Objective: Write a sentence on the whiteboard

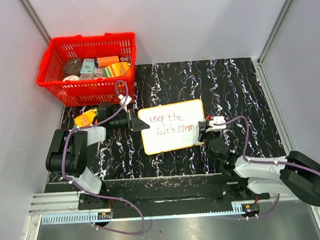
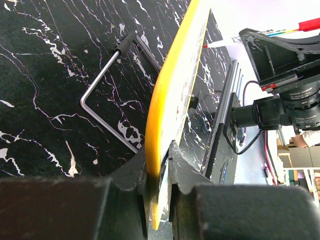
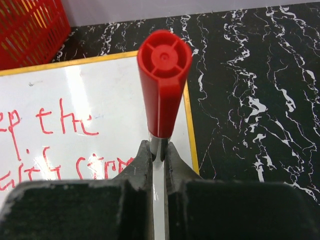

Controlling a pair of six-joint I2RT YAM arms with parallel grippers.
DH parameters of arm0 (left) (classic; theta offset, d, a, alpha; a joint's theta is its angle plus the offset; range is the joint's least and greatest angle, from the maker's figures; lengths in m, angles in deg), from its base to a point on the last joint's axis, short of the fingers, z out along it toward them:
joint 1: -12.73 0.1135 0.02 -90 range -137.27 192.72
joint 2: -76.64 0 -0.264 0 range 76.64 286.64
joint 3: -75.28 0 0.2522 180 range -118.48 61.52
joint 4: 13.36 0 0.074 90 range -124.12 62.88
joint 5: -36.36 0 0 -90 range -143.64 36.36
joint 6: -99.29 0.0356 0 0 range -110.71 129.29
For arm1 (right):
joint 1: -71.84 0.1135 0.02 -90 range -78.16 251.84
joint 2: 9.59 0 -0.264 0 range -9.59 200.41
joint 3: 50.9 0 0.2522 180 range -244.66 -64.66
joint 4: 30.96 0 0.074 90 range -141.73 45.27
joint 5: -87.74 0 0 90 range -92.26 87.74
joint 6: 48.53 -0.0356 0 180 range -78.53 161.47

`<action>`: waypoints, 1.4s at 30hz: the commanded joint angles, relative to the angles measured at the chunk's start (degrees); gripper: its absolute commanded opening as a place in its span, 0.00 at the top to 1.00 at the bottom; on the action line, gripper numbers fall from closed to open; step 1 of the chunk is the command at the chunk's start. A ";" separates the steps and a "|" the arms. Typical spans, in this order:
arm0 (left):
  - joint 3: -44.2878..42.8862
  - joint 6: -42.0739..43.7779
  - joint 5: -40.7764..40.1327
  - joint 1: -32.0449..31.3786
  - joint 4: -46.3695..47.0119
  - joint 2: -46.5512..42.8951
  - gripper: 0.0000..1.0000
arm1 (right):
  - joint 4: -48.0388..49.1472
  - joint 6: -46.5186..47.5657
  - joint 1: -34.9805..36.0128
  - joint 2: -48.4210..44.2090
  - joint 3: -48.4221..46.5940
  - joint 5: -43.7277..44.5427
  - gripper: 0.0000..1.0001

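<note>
The whiteboard (image 1: 172, 140) lies mid-table, white with an orange-yellow rim. The sentence (image 1: 168, 125) runs across it in two red handwritten lines, roughly "keep the faith strong". My left gripper (image 1: 137, 121) is shut on the board's left edge; in the left wrist view the yellow rim (image 2: 167, 90) stands on edge between the jaws of the left gripper (image 2: 160, 167). My right gripper (image 1: 206, 127) sits at the board's right edge, shut on a red marker (image 3: 164, 80). In the right wrist view that gripper (image 3: 159, 150) holds the marker above the whiteboard (image 3: 100, 90), right of the last word (image 3: 102, 165). The marker tip (image 2: 207, 45) shows near the board face.
A red basket (image 1: 49, 64) with several packages stands at the back left, its corner (image 3: 30, 30) also in the right wrist view. An orange-yellow item (image 1: 84, 120) lies by the left arm. A bent metal rod (image 2: 97, 87) lies on the black marbled table behind the board.
</note>
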 commanded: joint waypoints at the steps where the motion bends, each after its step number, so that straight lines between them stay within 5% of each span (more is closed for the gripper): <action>1: 0.03 5.86 -11.60 1.55 -3.27 1.91 1.00 | 3.55 0.96 0.07 3.91 -3.28 2.44 1.00; 15: -0.32 6.38 -11.60 1.02 -3.89 2.18 1.00 | 9.79 3.60 -0.63 7.97 -4.07 4.02 1.00; 42: -0.50 6.47 -11.60 1.02 -4.06 2.35 1.00 | 2.33 -3.96 -1.69 5.25 -2.14 -1.16 1.00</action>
